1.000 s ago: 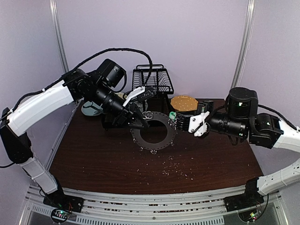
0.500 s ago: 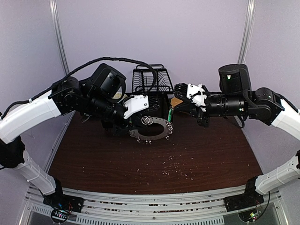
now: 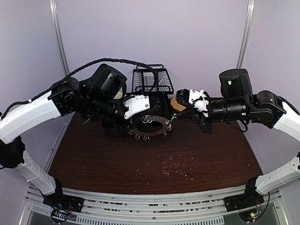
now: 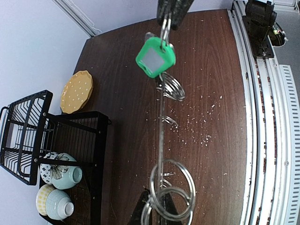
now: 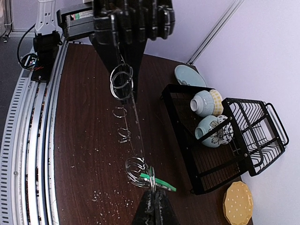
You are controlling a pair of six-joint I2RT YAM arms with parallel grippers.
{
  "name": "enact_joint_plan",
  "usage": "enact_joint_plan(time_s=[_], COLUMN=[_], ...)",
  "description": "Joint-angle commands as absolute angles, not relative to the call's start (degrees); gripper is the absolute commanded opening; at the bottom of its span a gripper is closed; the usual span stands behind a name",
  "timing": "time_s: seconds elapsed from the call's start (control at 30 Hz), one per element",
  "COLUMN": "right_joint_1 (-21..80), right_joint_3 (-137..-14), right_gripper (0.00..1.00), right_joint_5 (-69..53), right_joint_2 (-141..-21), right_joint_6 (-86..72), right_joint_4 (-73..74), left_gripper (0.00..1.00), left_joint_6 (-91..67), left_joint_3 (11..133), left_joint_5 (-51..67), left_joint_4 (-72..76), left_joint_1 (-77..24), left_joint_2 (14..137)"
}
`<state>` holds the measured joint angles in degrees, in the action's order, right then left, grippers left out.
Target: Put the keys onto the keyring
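In its wrist view the left hand is cropped at 6 o'clock, the keyring a mere edge-on line. The key has its ring within the right hand at 12 o'clock.

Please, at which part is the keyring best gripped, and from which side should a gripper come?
Probably the flat dark rim of the keyring, between two wire loops, edge-on from outside, one finger on each face: it is a thin plate fringed with loose loops.
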<state>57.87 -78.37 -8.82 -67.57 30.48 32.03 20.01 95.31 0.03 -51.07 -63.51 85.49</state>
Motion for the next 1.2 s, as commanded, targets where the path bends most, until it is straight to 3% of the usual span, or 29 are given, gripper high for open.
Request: enact_joint_plan(time_s=[0.0,0.77,1.0,1.17], right_joint_1=[59.4,60.8,60.8,60.9], right_joint_3=[-78.4,-73.3,-62.4,-57.2], right_gripper=[0.00,0.00,0.00,0.00], right_joint_5=[-9.3,-4.3,0.9,5.8], right_joint_2=[-68.1,-64.6,-54.4,-52.0], right_joint_6=[30.1,28.9,38.8,52.8], right_joint_4=[31.2,24.1,12.5,7.3], left_gripper=[0.00,0.00,0.00,0.00], left_joint_6=[20.2,20.3,18.6,13.8], left_joint_3=[97.7,95.3,94.3,96.9], left_joint_5=[0.6,1.8,-0.1,7.2], left_joint_4=[-48.0,-47.5,-47.6,-47.4], left_joint_1=[-64.0,-64.4,-64.4,-64.3], left_joint_2=[84.8,84.1,84.1,85.5])
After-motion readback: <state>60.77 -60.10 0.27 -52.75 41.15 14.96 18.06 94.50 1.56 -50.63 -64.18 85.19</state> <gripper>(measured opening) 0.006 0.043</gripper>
